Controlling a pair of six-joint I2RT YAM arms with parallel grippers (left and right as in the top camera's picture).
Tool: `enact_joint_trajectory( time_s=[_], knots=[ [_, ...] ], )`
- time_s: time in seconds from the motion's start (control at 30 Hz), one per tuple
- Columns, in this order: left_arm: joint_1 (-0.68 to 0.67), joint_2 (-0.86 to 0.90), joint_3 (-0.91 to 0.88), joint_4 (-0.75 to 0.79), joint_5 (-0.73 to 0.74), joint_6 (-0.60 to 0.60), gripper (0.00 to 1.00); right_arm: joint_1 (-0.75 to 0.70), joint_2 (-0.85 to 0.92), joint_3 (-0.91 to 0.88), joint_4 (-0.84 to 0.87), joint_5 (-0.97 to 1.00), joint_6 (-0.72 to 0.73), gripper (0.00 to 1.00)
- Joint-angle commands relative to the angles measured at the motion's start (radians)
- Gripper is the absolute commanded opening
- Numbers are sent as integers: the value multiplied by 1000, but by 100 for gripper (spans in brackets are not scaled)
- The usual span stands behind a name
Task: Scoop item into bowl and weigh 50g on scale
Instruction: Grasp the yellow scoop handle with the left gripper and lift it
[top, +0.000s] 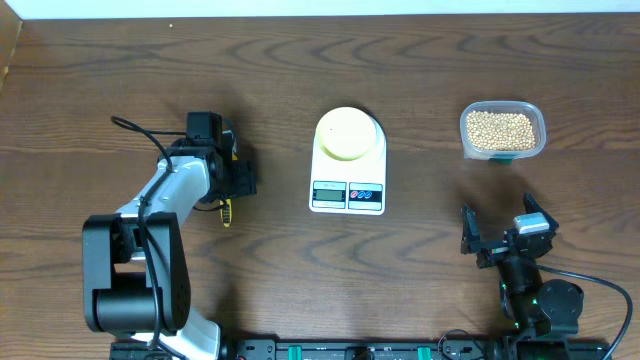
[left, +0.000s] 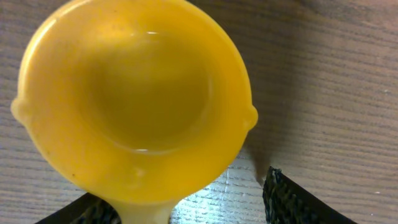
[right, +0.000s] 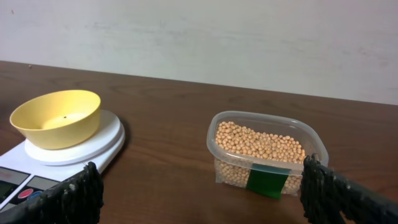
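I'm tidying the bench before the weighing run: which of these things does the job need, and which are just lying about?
Needed: soybeans in the clear tub; yellow scoop; pale yellow bowl on the white kitchen scale.
Lying about: no stray item shows; only the wooden table and the wall behind.

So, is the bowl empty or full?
Empty. The bowl sits on the scale with a bare inside; the beans lie in the tub.

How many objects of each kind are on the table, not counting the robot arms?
Bowl: 1
Scale: 1
Tub of beans: 1
Scoop: 1
Total: 4
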Motion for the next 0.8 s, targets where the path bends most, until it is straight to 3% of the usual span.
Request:
enact_joint_trajectory(
  time_s=[0.0, 0.43, 0.5, 0.57, 0.63, 0.7, 0.77],
  knots=[
    [4, 32, -10, -2, -5, -21, 64, 6, -6, -1, -5, 4, -10, 99],
    [4, 32, -10, -3, 97, -55, 64, 6, -6, -1, -5, 4, -10, 99],
    [4, 32, -10, -3, 97, -55, 45, 6, -6, -1, -5, 4, -10, 99],
    [4, 32, -10, -3, 97, -55, 39, 6, -6, -1, -5, 4, -10, 99],
    [4, 32, -10, -3, 97, -55, 40, 6, -6, -1, -5, 5, -10, 99],
    [4, 32, -10, -3, 97, -55, 51, 6, -6, -1, -5, 4, -10, 99],
    [4, 32, -10, -3, 97, -55, 51, 6, -6, -1, -5, 4, -10, 99]
  ],
)
